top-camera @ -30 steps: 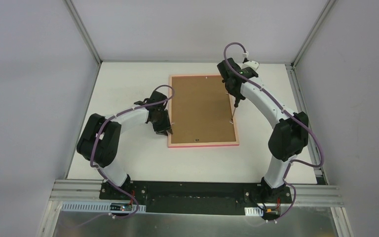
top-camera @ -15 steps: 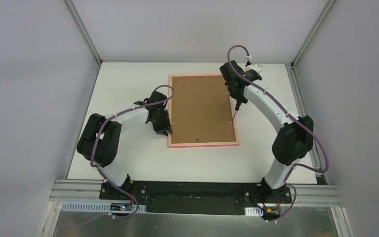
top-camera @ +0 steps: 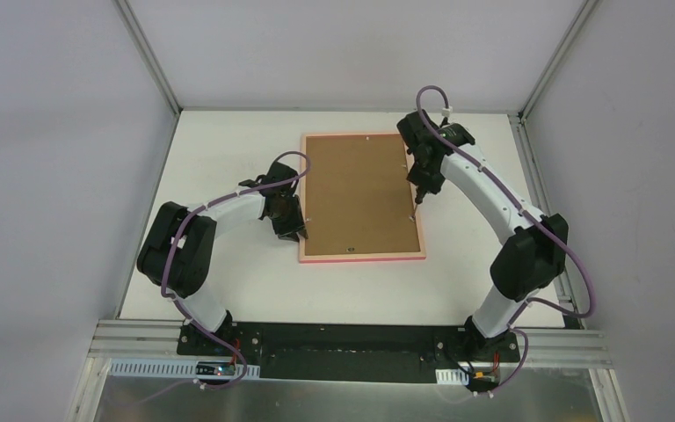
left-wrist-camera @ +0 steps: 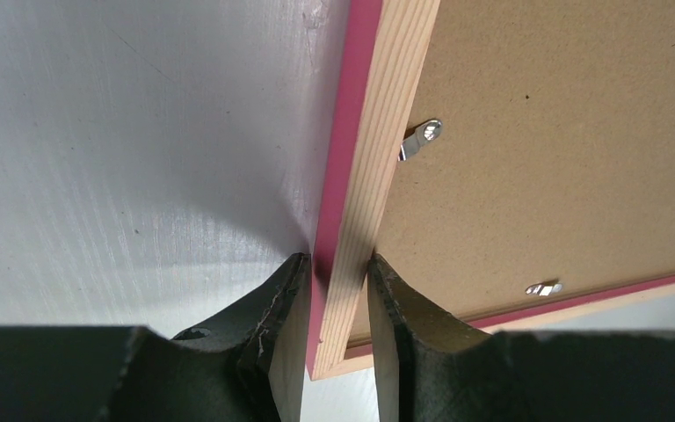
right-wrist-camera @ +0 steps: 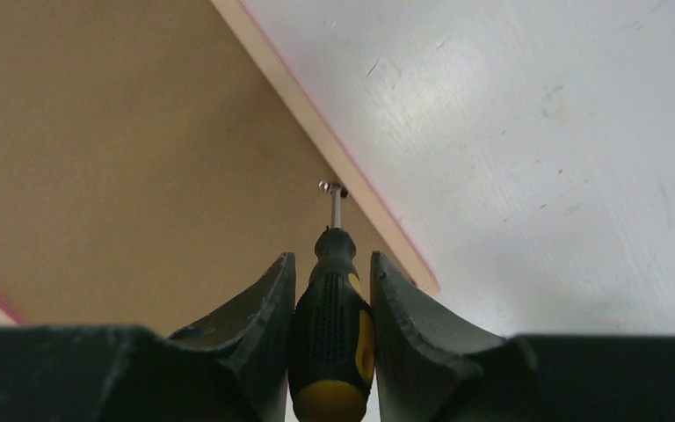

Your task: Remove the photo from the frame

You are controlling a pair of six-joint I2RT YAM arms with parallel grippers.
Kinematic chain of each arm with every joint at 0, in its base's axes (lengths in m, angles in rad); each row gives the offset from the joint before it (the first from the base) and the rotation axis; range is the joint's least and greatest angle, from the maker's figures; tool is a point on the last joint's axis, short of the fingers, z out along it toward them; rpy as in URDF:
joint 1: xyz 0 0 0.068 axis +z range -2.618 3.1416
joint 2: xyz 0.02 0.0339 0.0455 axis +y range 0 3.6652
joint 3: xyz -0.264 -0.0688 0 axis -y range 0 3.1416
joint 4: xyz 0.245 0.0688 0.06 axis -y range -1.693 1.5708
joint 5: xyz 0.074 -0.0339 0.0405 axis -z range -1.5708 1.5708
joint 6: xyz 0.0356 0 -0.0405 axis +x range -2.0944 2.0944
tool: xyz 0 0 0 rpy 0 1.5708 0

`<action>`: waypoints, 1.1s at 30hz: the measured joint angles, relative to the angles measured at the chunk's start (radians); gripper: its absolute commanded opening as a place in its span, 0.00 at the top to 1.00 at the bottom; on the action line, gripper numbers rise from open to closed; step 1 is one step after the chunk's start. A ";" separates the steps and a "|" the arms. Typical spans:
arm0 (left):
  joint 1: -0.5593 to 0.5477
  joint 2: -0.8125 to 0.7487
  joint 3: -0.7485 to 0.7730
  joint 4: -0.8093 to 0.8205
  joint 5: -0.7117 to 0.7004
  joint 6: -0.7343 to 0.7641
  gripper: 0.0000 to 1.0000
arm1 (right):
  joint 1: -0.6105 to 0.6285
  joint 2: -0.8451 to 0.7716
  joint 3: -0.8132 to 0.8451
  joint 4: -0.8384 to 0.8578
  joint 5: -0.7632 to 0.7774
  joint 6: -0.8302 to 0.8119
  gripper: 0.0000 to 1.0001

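Moved: the right arm (top-camera: 492, 189) has swung its elbow out to the side.
Frame (top-camera: 362, 257): lies flat on the table (top-camera: 228, 149), brown back (top-camera: 360, 193) facing up.
Left gripper (left-wrist-camera: 338, 264): pinches the frame's left edge.
Right gripper (right-wrist-camera: 330, 264): holds a screwdriver (right-wrist-camera: 332, 334), its tip at a metal tab (right-wrist-camera: 332, 186).

The left arm (top-camera: 233, 207) and right arm (top-camera: 482, 180) are built alike: white tubular links joined by bulky black joint housings, the largest at each elbow. Each arm ends in a black base (top-camera: 199, 335). A purple cable (top-camera: 421, 91) runs along the outside of each arm in loose loops and is secured by white clips (top-camera: 444, 111). The left gripper (left-wrist-camera: 334, 264) and right gripper (right-wrist-camera: 327, 262) are matt black throughout. Their fingers (left-wrist-camera: 274, 294) are angular, taper toward the tips, and have a rough, grainy surface.
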 measured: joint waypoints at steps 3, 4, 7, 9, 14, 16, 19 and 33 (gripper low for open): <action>0.000 0.000 0.000 0.000 0.000 -0.002 0.70 | 0.000 -0.015 0.000 -0.037 -0.074 0.027 1.00; 0.000 0.000 0.000 0.000 0.000 -0.003 0.70 | 0.000 -0.020 0.000 -0.047 -0.097 0.035 1.00; 0.000 0.000 0.000 0.000 0.000 -0.003 0.69 | -0.001 -0.034 0.002 -0.079 -0.157 0.055 1.00; 0.000 0.000 0.000 0.000 -0.001 -0.003 0.69 | -0.002 -0.042 0.008 -0.099 -0.178 0.061 1.00; 0.000 0.000 -0.001 0.000 -0.001 -0.003 0.68 | -0.010 -0.053 0.048 -0.122 -0.165 0.035 1.00; 0.000 -0.002 -0.003 0.000 -0.001 -0.004 0.67 | -0.019 -0.053 0.053 -0.120 -0.149 0.005 1.00; 0.000 -0.004 -0.005 0.000 -0.001 -0.005 0.65 | -0.045 -0.053 0.053 -0.107 -0.134 -0.052 1.00; 0.001 -0.008 -0.011 0.001 0.000 -0.006 0.64 | -0.078 0.072 0.124 -0.028 -0.123 -0.142 1.00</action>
